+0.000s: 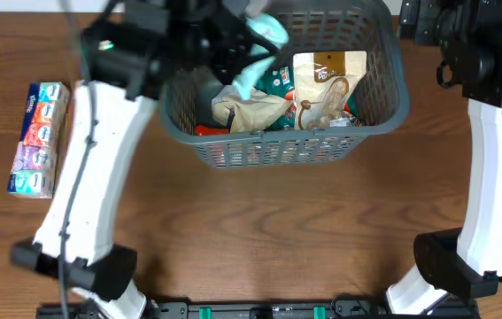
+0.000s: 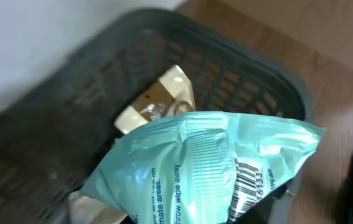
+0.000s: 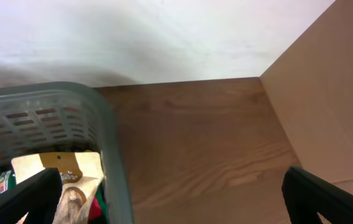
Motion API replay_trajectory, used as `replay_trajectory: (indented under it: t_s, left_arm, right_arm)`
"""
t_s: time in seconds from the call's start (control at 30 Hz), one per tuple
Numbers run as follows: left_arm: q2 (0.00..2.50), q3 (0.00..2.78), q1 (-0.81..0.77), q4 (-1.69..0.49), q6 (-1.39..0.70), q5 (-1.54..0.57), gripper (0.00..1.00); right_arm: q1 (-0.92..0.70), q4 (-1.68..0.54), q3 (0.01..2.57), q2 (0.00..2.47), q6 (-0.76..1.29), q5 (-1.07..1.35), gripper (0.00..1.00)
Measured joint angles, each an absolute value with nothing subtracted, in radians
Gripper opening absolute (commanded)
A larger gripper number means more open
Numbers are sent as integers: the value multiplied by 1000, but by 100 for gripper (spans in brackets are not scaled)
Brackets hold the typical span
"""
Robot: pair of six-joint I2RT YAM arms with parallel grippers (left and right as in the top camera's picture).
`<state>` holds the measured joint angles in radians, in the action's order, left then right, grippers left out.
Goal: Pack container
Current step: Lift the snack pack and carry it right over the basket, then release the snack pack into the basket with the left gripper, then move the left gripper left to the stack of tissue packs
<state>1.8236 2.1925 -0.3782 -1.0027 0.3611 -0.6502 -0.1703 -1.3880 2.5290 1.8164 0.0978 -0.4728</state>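
The dark grey basket (image 1: 383, 84) stands at the back middle of the table and holds several snack packs, among them a beige pouch (image 1: 326, 84). It also shows in the left wrist view (image 2: 251, 74) and the right wrist view (image 3: 111, 143). My left gripper (image 1: 249, 53) is over the basket's left part, shut on a mint-green wipes pack (image 2: 213, 168) that hangs above the contents; its fingers are pinching the pack. My right gripper (image 3: 170, 199) is open and empty, hovering to the right of the basket above bare table.
A multipack of tissue packets (image 1: 38, 137) lies on the table at the far left. A white wall (image 3: 164, 37) runs behind the basket. A light wooden panel (image 3: 325, 106) stands at the table's right side.
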Motion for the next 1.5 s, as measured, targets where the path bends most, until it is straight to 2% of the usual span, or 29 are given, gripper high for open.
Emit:
replay_trajectory:
  t_s: [0.23, 0.27, 0.3, 0.37, 0.4, 0.8, 0.93, 1.3, 1.5]
  left_arm:
    - [1956, 2193, -403, -998, 387, -651, 6]
    - [1972, 2193, -403, -998, 390, -651, 15]
    - [1983, 2193, -403, -998, 395, -651, 53]
    - [2003, 2193, -403, -998, 397, -651, 92]
    - [2009, 2193, -403, -998, 397, -651, 99]
    - [2012, 2193, -398, -994, 388, -649, 99]
    - [1979, 2193, -360, -988, 350, -559, 99]
    - [1676, 2198, -8, -994, 212, -223, 99]
    - [1633, 2210, 126, -1141, 172, -72, 98]
  right_arm:
    - [-170, -1388, 2529, 1816, 98, -473, 99]
    - [-170, -1388, 2529, 1816, 98, -473, 99]
    - [-170, -1388, 2529, 1816, 98, -472, 99]
    - [-170, -1388, 2529, 1816, 98, -473, 99]
    - [-170, -1388, 2529, 1816, 98, -473, 99]
    - [-170, -1388, 2529, 1816, 98, -472, 99]
    - [-170, -1388, 2529, 1816, 98, -473, 99]
    - [-170, -1388, 2529, 1816, 98, -473, 99]
    - [-170, -1388, 2529, 1816, 98, -473, 99]
